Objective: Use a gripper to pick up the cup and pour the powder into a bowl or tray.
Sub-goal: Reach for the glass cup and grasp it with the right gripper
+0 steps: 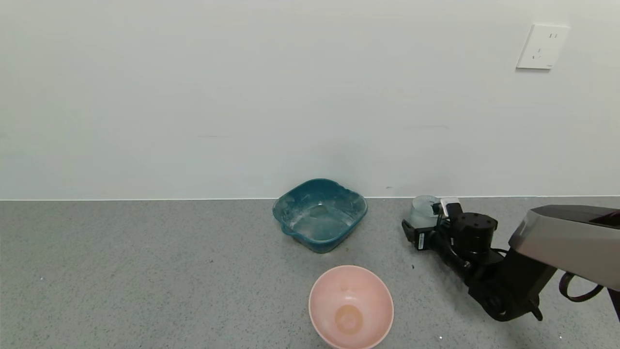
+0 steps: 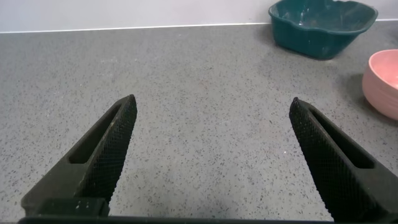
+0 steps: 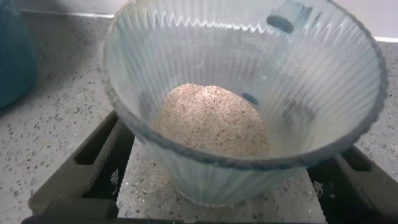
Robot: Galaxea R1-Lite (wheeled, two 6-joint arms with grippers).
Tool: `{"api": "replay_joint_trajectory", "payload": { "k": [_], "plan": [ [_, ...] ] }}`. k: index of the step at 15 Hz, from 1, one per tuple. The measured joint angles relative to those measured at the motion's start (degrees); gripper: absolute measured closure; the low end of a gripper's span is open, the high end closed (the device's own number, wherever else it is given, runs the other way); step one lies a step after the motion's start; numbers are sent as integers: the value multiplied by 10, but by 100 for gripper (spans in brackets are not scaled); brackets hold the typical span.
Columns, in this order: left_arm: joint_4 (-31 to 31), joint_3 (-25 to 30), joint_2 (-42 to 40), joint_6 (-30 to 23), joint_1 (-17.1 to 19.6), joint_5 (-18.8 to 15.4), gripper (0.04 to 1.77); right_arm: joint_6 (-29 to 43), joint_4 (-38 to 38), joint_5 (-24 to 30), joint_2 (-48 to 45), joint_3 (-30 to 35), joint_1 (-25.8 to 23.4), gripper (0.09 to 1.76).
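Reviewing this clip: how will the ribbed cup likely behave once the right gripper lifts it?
The cup looks thin, so probably light and flexible. Its tapered, ribbed sides may slip between the right gripper fingers. Any tilt would likely spill the powder.

Setting reads as a lab test bench: grey speckled countertop (image 1: 145, 271) against a bare white wall (image 1: 242, 97); single wall socket (image 1: 542, 47) upper right; no domestic fittings visible

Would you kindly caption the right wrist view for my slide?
Right claw straddling the ribbed cup, its fingers flanking the base.
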Motion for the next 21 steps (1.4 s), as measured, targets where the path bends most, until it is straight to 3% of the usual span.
{"api": "replay_joint_trajectory", "payload": {
  "k": [17, 19, 21],
  "plan": [
    [0, 0, 0, 0, 0, 0, 5, -1, 3, 0, 13, -15, 0, 14],
    [0, 0, 0, 0, 0, 0, 5, -5, 2, 0, 14, -15, -1, 44],
    [0, 0, 0, 0, 0, 0, 5, -7, 3, 1, 14, -15, -1, 49]
  ]
}}
